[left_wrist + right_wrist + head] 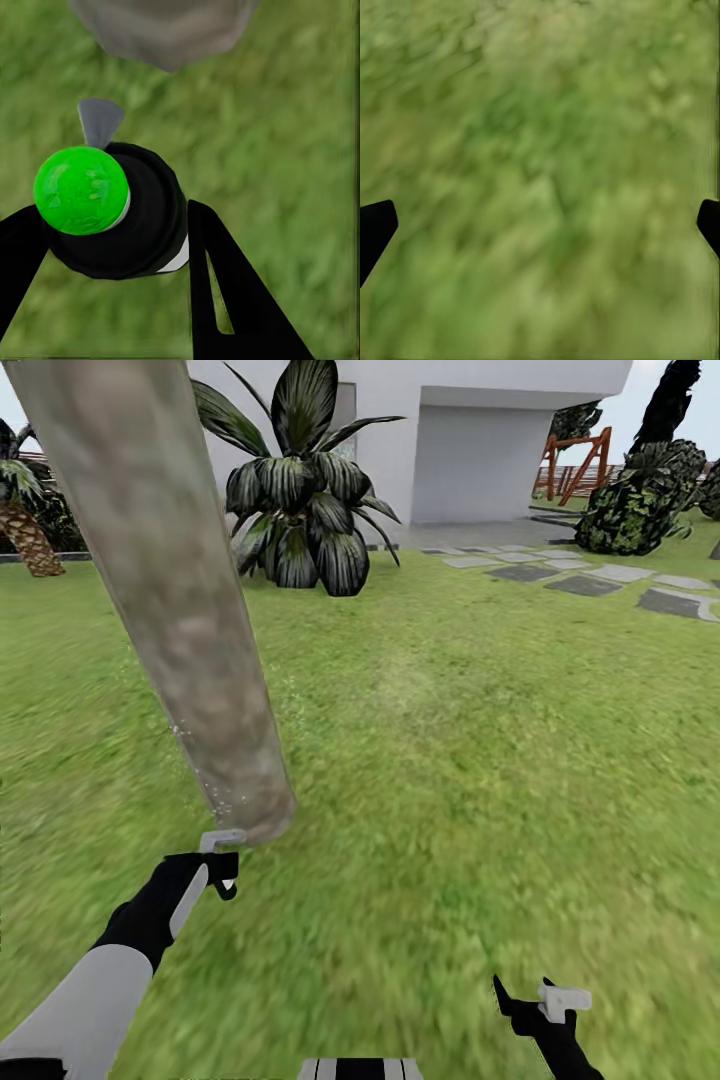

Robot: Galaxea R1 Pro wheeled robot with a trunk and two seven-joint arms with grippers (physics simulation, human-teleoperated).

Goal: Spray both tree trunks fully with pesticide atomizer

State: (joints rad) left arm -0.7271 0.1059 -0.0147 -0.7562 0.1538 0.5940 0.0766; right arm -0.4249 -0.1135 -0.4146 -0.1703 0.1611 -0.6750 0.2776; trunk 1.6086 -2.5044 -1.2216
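Green-capped black pesticide atomizer [112,210]

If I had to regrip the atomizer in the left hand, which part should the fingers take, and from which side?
Take the pesticide atomizer around its round black body, as the left gripper holds it now, with one finger on each flank. The body is the widest, most even part. Keep off the green cap and the grey nozzle, which points toward the tree trunk and must stay unblocked.
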